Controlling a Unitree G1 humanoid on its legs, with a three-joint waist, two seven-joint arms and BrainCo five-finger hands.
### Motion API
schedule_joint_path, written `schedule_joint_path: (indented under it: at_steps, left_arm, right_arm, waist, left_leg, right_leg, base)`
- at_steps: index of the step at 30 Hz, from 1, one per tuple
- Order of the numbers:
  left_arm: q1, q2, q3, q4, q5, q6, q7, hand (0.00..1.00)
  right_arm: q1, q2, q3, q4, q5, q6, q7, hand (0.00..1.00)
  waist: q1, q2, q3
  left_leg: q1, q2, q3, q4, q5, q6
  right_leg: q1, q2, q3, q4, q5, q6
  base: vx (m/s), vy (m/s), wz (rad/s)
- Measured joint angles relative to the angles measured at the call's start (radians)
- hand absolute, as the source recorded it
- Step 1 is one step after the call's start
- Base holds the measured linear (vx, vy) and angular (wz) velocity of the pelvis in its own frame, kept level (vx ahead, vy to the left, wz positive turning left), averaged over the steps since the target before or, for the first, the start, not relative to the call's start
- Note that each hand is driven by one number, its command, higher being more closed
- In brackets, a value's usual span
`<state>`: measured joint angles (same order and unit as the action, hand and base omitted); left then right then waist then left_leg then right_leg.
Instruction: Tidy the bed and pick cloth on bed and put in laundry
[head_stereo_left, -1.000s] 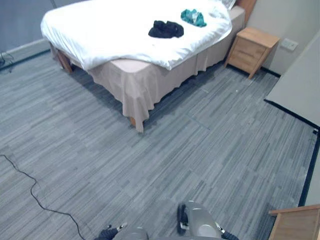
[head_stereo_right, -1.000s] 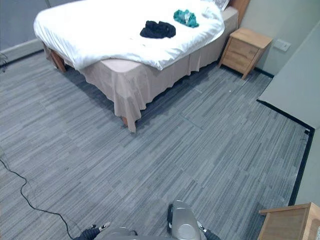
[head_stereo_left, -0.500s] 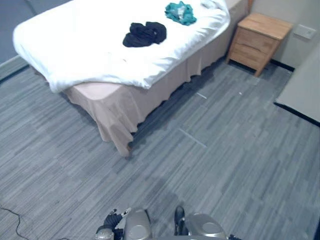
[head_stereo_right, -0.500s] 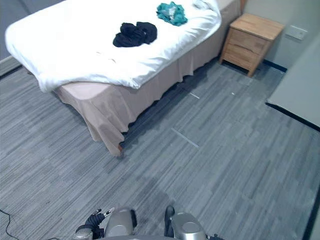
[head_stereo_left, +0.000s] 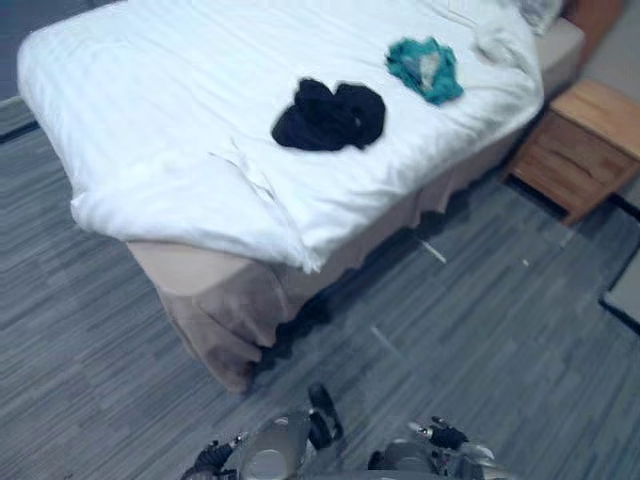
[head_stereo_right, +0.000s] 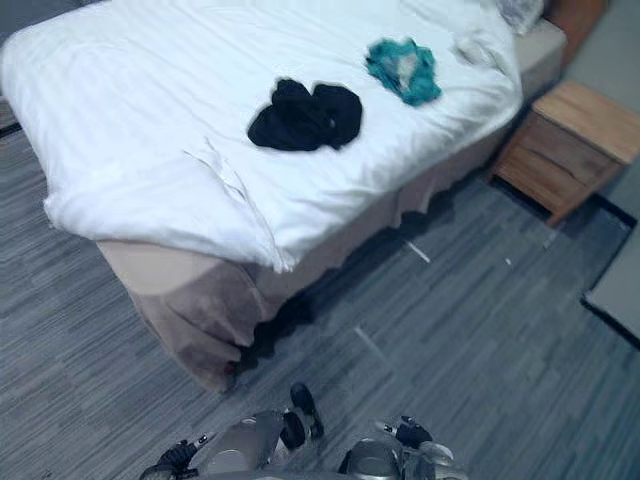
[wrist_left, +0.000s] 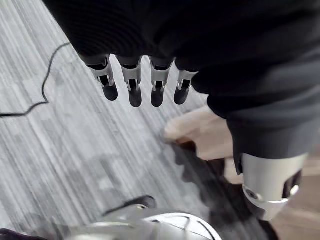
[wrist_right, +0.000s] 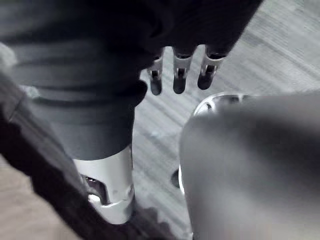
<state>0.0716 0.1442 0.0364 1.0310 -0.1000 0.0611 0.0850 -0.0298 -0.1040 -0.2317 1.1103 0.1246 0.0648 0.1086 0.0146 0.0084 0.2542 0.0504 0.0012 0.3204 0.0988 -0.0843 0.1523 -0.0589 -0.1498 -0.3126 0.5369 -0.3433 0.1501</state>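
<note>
Nearer now: crumpled black cloth (head_stereo_left: 330, 116)

left hand (wrist_left: 134, 81) and right hand (wrist_right: 180, 75) both hang down toward the floor, fingers straight and relaxed, empty.

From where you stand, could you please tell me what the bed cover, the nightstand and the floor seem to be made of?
Bed cover: white woven fabric, matte, probably cotton; it creases and shows faint stripes. Nightstand: light brown wood or wood veneer, dull sheen, drawer fronts. Floor: grey streaked carpet or vinyl; hard to tell.
</note>
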Motion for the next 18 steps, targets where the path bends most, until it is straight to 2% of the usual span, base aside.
schedule_joint_path:
  at_steps: [1, 2, 3, 4, 5, 6, 7, 8, 9, 10, 11, 13, 15, 18]
  left_arm:
    - [-0.014, 0.011, -0.009, 0.001, 0.006, 0.002, -0.002, 0.0]
    - [-0.036, 0.023, -0.017, 0.003, 0.008, 0.006, -0.007, 0.0]
    - [-0.041, 0.02, -0.023, 0.003, 0.008, 0.007, -0.01, 0.0]
    - [-0.04, 0.016, -0.023, 0.003, 0.014, 0.006, -0.016, 0.0]
    - [-0.035, 0.017, -0.012, 0.002, 0.025, 0.003, -0.017, 0.0]
    - [-0.031, 0.017, 0.001, -0.001, 0.027, 0.0, -0.016, 0.0]
    - [-0.021, 0.028, 0.022, -0.004, 0.033, -0.004, -0.013, 0.0]
    - [-0.004, 0.024, 0.051, 0.0, 0.036, -0.005, -0.011, 0.0]
    - [-0.001, 0.01, 0.056, 0.0, 0.036, -0.006, -0.011, 0.0]
    - [0.005, -0.014, 0.066, 0.001, 0.054, -0.018, -0.011, 0.0]
    - [0.007, -0.024, 0.068, 0.002, 0.068, -0.032, -0.007, 0.0]
    - [0.002, -0.053, 0.065, -0.002, 0.116, -0.087, 0.023, 0.0]
    - [-0.001, -0.06, 0.065, -0.013, 0.136, -0.133, 0.066, 0.0]
    - [0.014, -0.049, 0.064, -0.176, 0.142, -0.189, 0.156, 0.0]
  right_arm:
    - [0.006, 0.005, -0.006, 0.0, 0.022, 0.003, -0.001, 0.0]
    - [0.016, 0.013, -0.03, 0.0, 0.046, 0.003, -0.005, 0.0]
    - [0.021, 0.018, -0.043, 0.0, 0.056, 0.004, -0.007, 0.0]
    - [0.028, 0.021, -0.065, 0.0, 0.064, 0.009, -0.012, 0.0]
    - [0.038, 0.024, -0.072, 0.002, 0.063, 0.018, -0.016, 0.0]
    - [0.043, 0.028, -0.073, 0.004, 0.061, 0.025, -0.016, 0.0]
    - [0.055, 0.048, -0.073, 0.004, 0.058, 0.032, -0.016, 0.0]
    - [0.052, 0.046, -0.072, 0.005, 0.056, 0.041, -0.015, 0.0]
    - [0.048, 0.042, -0.073, 0.003, 0.054, 0.042, -0.015, 0.0]
    - [0.045, 0.027, -0.081, 0.0, 0.055, 0.048, -0.006, 0.0]
    - [0.043, 0.016, -0.081, 0.0, 0.052, 0.057, -0.003, 0.0]
    - [0.043, -0.015, -0.08, 0.003, 0.031, 0.088, 0.001, 0.0]
    - [0.044, -0.028, -0.075, 0.003, 0.015, 0.106, 0.005, 0.0]
    - [0.069, -0.046, -0.073, 0.004, 0.008, 0.13, 0.004, 0.0]
  waist:
    - [-0.003, -0.012, -0.011]
    - [-0.003, -0.024, -0.017]
    - [-0.004, -0.027, -0.019]
    - [-0.003, -0.033, -0.023]
    - [-0.001, -0.046, -0.031]
    - [-0.001, -0.056, -0.038]
    - [0.003, -0.093, -0.056]
    - [0.014, -0.092, -0.068]
    - [0.015, -0.067, -0.069]
    - [0.001, -0.03, -0.07]
    - [-0.002, -0.018, -0.071]
    - [-0.001, 0.022, -0.079]
    - [-0.009, 0.026, -0.078]
    - [-0.015, 0.028, -0.077]
  left_leg:
    - [0.007, 0.0, -0.047, -0.017, -0.008, -0.017]
    - [0.016, -0.002, -0.1, -0.02, -0.024, -0.045]
    - [0.023, -0.001, -0.127, -0.017, -0.025, -0.049]
    - [0.046, 0.0, -0.166, -0.014, -0.035, -0.068]
    - [0.072, -0.001, -0.188, -0.012, -0.051, -0.095]
    - [0.086, -0.005, -0.193, -0.009, -0.061, -0.111]
    - [0.096, -0.023, -0.207, 0.007, -0.088, -0.153]
    - [0.102, -0.008, -0.205, 0.035, -0.123, -0.185]
    - [0.097, 0.013, -0.203, 0.05, -0.134, -0.203]
    - [0.105, 0.039, -0.204, 0.054, -0.145, -0.218]
    - [0.112, 0.047, -0.205, 0.051, -0.146, -0.219]
    - [0.124, 0.077, -0.206, 0.037, -0.146, -0.22]
    - [0.122, 0.096, -0.207, 0.042, -0.146, -0.221]
    - [0.112, 0.119, -0.206, 0.038, -0.143, -0.227]
  right_leg:
    - [-0.036, -0.003, 0.048, -0.104, 0.042, 0.004]
    - [-0.069, -0.006, 0.132, -0.227, 0.111, 0.011]
    - [-0.076, -0.005, 0.173, -0.273, 0.145, 0.012]
    - [-0.081, 0.001, 0.238, -0.334, 0.221, 0.013]
    - [-0.071, 0.012, 0.274, -0.386, 0.312, -0.001]
    - [-0.064, 0.02, 0.286, -0.42, 0.374, -0.018]
    - [-0.051, 0.026, 0.292, -0.473, 0.574, -0.086]
    - [-0.025, 0.03, 0.261, -0.484, 0.521, -0.091]
    - [-0.009, 0.047, 0.257, -0.505, 0.521, -0.094]
    - [0.029, 0.068, 0.249, -0.55, 0.516, -0.099]
    - [0.046, 0.077, 0.24, -0.57, 0.51, -0.106]
    - [0.077, 0.107, 0.223, -0.612, 0.497, -0.121]
    - [0.088, 0.121, 0.196, -0.612, 0.481, -0.126]
    - [0.103, 0.128, 0.143, -0.614, 0.468, -0.135]
  base:
    - [0.38, -0.172, 1.47]
    - [0.38, -0.191, 1.39]
    - [0.43, -0.227, 1.38]
    - [0.47, -0.271, 1.15]
    - [0.49, -0.288, 1.03]
    - [0.53, -0.324, 0.83]
    - [0.54, -0.363, 0.39]
    - [0.49, -0.357, 0.15]
    - [0.4, -0.347, -0.04]
    - [0.25, -0.222, 0.05]
    - [0.23, -0.197, 0.17]
    - [0.14, -0.147, 0.14]
    - [0.05, -0.143, 0.35]
    - [-0.05, -0.079, 0.46]
